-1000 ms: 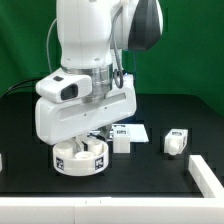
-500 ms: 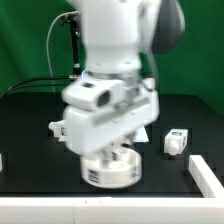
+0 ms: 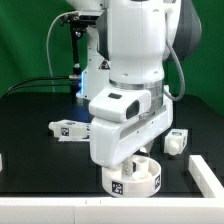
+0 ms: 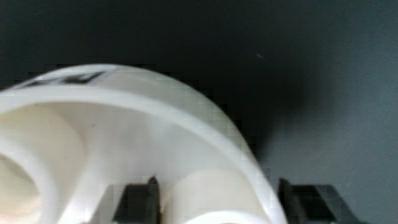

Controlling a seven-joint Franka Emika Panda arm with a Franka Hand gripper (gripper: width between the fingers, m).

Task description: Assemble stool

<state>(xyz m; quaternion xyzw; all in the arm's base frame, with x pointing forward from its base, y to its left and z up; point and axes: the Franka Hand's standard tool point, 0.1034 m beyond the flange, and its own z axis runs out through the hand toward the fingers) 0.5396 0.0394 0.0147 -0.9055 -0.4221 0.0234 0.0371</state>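
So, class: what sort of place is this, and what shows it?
Probably a robotics lab bench: a white robot arm stands over a black table, green backdrop behind, and the stool seat and loose leg carry black-and-white marker tags.

This is a robot lab's test bench. A big white arm (image 3: 135, 40) carries the claw (image 3: 132, 168). Behind the claw hangs a plain green backdrop (image 3: 30, 40), with black cables (image 3: 30, 85) and a blue light (image 3: 84, 78) there too. Under the claw lies a matt black table (image 3: 40, 160) edged by white rails (image 3: 206, 176). The seat (image 3: 140, 180) in the claw and a leg (image 3: 68, 129) beside it bear black-and-white square tags.
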